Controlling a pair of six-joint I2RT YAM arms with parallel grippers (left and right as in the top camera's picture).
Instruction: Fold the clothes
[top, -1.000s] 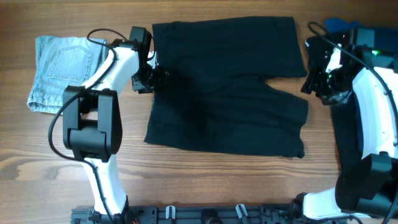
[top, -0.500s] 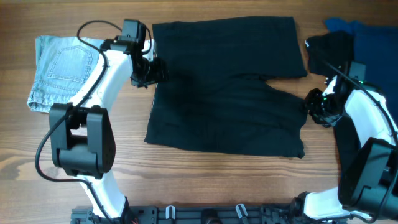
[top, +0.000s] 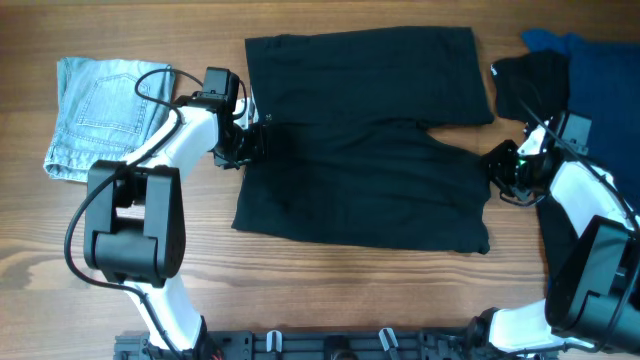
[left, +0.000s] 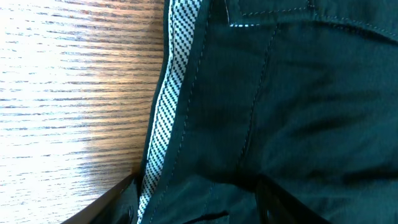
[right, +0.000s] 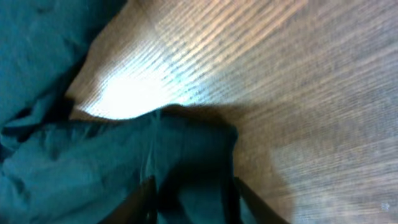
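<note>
Since a second earlier, the right gripper had been brought down from beside the upper leg to the lower leg's hem, and the left gripper had been slid slightly down the waistband. The clothes were laid flat mid-table, between the denim piece and the blue cloth.

Left jaws were seen apart, astride the waistband edge, nothing pinched. Right jaws were narrowed around a hem fold. The wrist view was blurred, so it could not be told whether the fold was clamped.

Risk judged: if a lift were started with only one side gripped, the fabric would be dragged askew. A shallow bite on the right could be slipped, or only the top layer taken, so the fold would be skewed.
</note>
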